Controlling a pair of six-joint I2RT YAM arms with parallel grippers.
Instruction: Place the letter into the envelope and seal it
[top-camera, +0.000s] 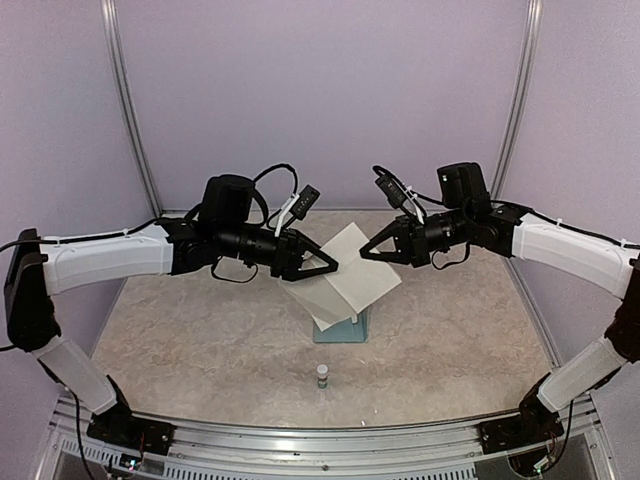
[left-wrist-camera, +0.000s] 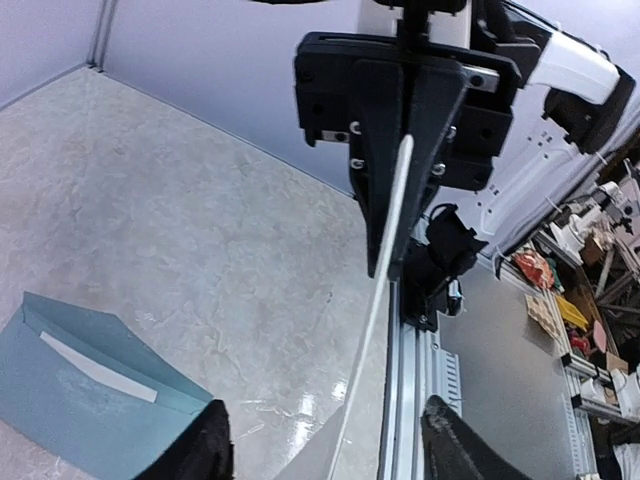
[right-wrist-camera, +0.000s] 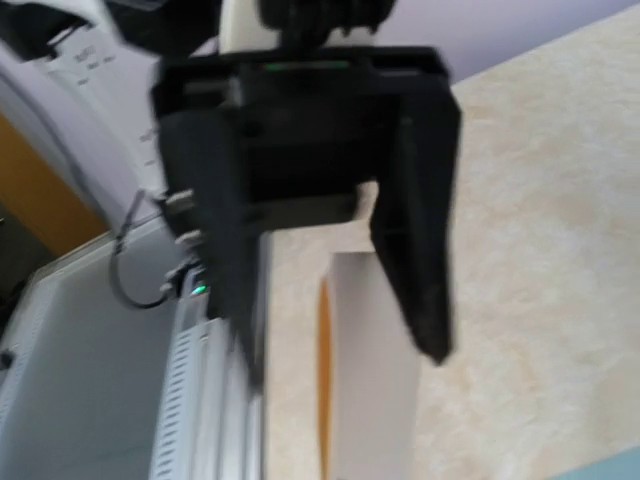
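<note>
The white letter (top-camera: 350, 275) hangs above the table between the two grippers. My right gripper (top-camera: 370, 252) is shut on its edge; the left wrist view shows those jaws (left-wrist-camera: 383, 262) pinched on the thin sheet (left-wrist-camera: 372, 330). My left gripper (top-camera: 325, 263) is open, and its dark fingers (left-wrist-camera: 205, 450) stand well apart on either side of the paper without touching it. The right wrist view is blurred but shows the sheet (right-wrist-camera: 375, 390) between the open left gripper's fingers (right-wrist-camera: 425, 290). The teal-blue envelope (top-camera: 352, 326) lies flat under the letter, flap open (left-wrist-camera: 90, 400).
A small glue stick (top-camera: 322, 375) stands upright on the beige table (top-camera: 200, 340), in front of the envelope. An aluminium rail (top-camera: 320, 440) runs along the near edge. Purple walls close in the back and sides.
</note>
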